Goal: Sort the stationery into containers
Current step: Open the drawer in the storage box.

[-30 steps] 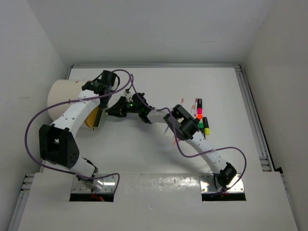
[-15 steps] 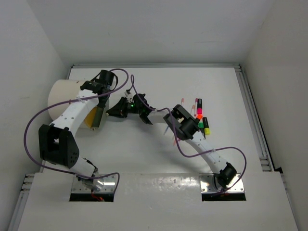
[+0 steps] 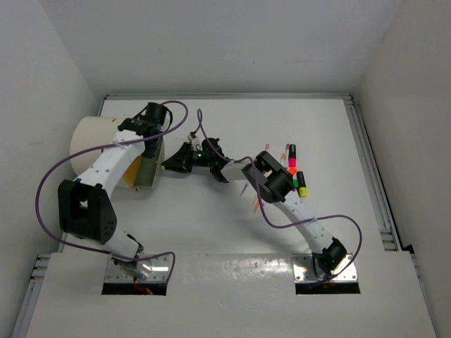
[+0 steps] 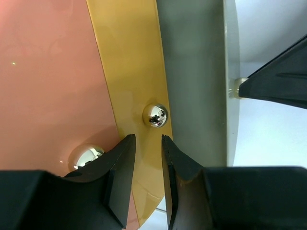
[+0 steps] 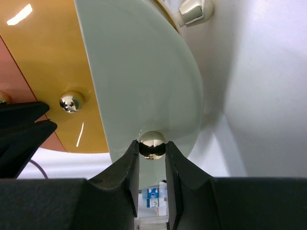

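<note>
At the left of the overhead view, the white drum (image 3: 88, 137) lies on the surface (image 3: 211, 225) with its bins facing right. In the left wrist view the bins run left to right: the orange bin (image 4: 48, 72), the yellow bin (image 4: 129, 57) and the green bin (image 4: 192, 72). The left claw (image 4: 147, 139) is narrow and empty, its tips just short of the yellow bin's knob (image 4: 155, 115) and not touching it. In the right wrist view, the right claw (image 5: 152, 147) is pinched on the green bin's knob (image 5: 152, 142). At the right of the overhead view, well apart from the bins, the highlighters (image 3: 292, 160) and pens (image 3: 270, 151) lie in a loose bunch on the surface.

The knobs are small, round and polished, so they are probably slippery. A grip square across the middle of the ball, with a straight pull, looks safest. The bins look like light, stiff plastic. The highlighters should be light and rigid, best taken across the middle of the barrel. The thin pens may roll and would need a nearly closed pinch.
</note>
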{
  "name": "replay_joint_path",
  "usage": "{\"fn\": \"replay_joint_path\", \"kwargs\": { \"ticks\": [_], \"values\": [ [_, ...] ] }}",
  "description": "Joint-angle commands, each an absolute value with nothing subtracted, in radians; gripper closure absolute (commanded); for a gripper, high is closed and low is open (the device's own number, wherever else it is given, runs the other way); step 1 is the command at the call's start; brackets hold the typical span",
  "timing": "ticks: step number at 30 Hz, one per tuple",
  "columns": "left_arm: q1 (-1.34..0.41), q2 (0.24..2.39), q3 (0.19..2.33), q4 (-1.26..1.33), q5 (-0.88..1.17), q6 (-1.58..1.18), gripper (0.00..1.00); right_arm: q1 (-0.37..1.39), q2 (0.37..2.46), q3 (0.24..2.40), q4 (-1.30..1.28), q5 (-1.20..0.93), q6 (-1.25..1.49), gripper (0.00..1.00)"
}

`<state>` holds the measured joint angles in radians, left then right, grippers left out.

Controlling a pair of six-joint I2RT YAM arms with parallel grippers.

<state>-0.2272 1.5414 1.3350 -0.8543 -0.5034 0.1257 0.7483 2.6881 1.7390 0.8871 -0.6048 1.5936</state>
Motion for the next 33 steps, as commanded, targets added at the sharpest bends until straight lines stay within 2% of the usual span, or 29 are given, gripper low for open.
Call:
{"fn": "replay_joint_path", "kwargs": {
  "ticks": [1, 6, 10, 11, 12, 18, 19, 20, 21, 22, 25, 26, 30, 33],
  "values": [
    [-0.204, 1.546, 1.362, -0.856, -0.519, 0.118, 0.65, 0.735, 2.602, 1.710, 0.973, -0.617, 1.601, 1.00],
    [-0.204, 1.539, 1.371, -0.857, -0.489, 0.123, 0.61, 0.727, 2.589, 1.683, 0.977, -0.630, 1.595, 1.00],
    [-0.210, 1.537, 1.376, -0.856, -0.480, 0.120, 0.60, 0.727, 2.589, 1.683, 0.965, -0.638, 1.591, 0.84],
    [-0.212, 1.537, 1.379, -0.857, -0.476, 0.120, 0.59, 0.726, 2.589, 1.678, 0.962, -0.640, 1.591, 0.70],
    [-0.212, 1.534, 1.382, -0.856, -0.468, 0.120, 0.59, 0.726, 2.588, 1.677, 0.959, -0.641, 1.589, 0.61],
    [-0.215, 1.517, 1.407, -0.853, -0.389, 0.132, 0.54, 0.724, 2.571, 1.664, 0.928, -0.653, 1.566, 0.16],
    [-0.213, 1.500, 1.411, -0.850, -0.364, 0.140, 0.53, 0.721, 2.571, 1.664, 0.917, -0.657, 1.559, 0.16],
    [-0.213, 1.474, 1.414, -0.839, -0.301, 0.146, 0.48, 0.721, 2.562, 1.661, 0.913, -0.657, 1.554, 0.09],
    [-0.213, 1.460, 1.414, -0.827, -0.270, 0.150, 0.45, 0.721, 2.557, 1.658, 0.908, -0.660, 1.549, 0.06],
    [-0.215, 1.447, 1.413, -0.813, -0.253, 0.152, 0.43, 0.718, 2.550, 1.648, 0.901, -0.660, 1.537, 0.05],
    [-0.224, 1.407, 1.446, -0.793, -0.158, 0.158, 0.25, 0.707, 2.514, 1.602, 0.878, -0.669, 1.510, 0.03],
    [-0.224, 1.399, 1.466, -0.779, -0.138, 0.158, 0.17, 0.701, 2.501, 1.591, 0.868, -0.672, 1.499, 0.04],
    [-0.221, 1.373, 1.546, -0.758, -0.039, 0.155, 0.15, 0.667, 2.435, 1.534, 0.825, -0.693, 1.442, 0.10],
    [-0.221, 1.350, 1.611, -0.732, 0.020, 0.143, 0.15, 0.647, 2.346, 1.488, 0.738, -0.715, 1.321, 0.27]
  ]
}}
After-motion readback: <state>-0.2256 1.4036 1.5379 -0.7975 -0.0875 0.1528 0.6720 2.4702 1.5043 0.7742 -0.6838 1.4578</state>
